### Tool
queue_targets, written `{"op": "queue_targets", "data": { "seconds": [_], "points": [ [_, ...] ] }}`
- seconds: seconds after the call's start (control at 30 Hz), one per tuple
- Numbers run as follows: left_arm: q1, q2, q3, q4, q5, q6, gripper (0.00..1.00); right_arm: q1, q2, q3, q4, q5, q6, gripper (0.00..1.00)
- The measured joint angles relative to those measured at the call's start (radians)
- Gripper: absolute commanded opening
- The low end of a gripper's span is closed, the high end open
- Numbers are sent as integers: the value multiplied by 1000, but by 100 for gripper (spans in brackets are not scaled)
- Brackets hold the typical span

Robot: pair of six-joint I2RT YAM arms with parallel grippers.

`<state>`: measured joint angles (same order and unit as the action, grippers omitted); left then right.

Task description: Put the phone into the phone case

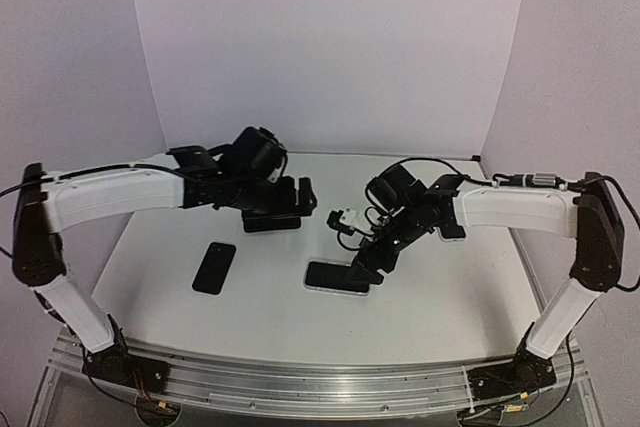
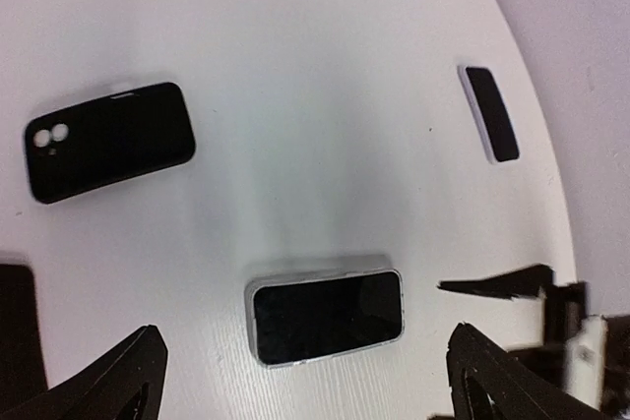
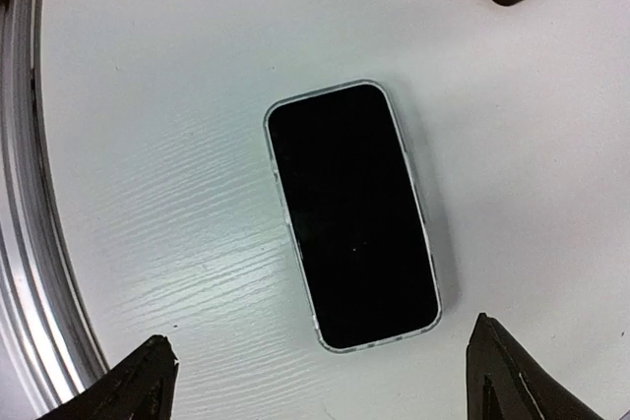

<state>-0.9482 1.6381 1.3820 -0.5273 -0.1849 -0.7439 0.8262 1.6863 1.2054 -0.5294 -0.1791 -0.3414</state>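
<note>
- Black phone case lies flat on the white counter, left of centre. The left wrist view shows two pale round spots at one end (camera cut-outs, by the look).
- Nothing is in or on the case.
- The phone lies flat near the middle of the counter, dark screen up, with a thin pale rim all round. It is to the right of the case, well apart from it and not inside it.
- My right tool is released, its fingers spread wide and gripping nothing. It hangs over the phone at the phone's right end as the top view shows it.
- In the right wrist view the phone sits just beyond the two dark fingertips. I see no contact, but I cannot tell how high I am above it.
- My left tool is also released, fingers wide apart and nothing between them. It is held over the middle of the counter (the case lies beyond its fingertips).
- The left wrist view takes in the case at upper left, the phone low in the middle, and part of my right arm at the right edge.
- A second phone, dark-faced with a pale rim, lies flat over on the right side. In the top view it is mostly hidden under my right arm.
- One dark rounded corner pokes in at the top edge of the right wrist view. I cannot tell what it is.
- A metal rail runs along the near edge, where both arm bases are bolted.
</note>
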Motion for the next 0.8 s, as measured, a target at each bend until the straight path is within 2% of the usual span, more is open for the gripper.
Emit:
{"op": "queue_targets", "data": {
  "seconds": [0.1,0.2,0.37,0.53,0.7,0.8],
  "points": [
    [0,-224,-177,9,-75,-54,100,2,81,36,-6,13,-110,91],
    [0,-384,-352,-20,-121,-130,100,2,165,74,-9,31,-181,92],
    [2,-540,-584,-92,-144,-253,100,2,285,142,-15,64,-256,93],
    [2,-601,-642,-130,-161,-328,100,2,372,207,-12,84,-296,94],
    [2,-585,-639,-129,-178,-356,100,2,410,231,-11,72,-308,94],
    [2,-545,-623,-129,-187,-359,100,2,425,250,-13,65,-297,84]
  ]
}}
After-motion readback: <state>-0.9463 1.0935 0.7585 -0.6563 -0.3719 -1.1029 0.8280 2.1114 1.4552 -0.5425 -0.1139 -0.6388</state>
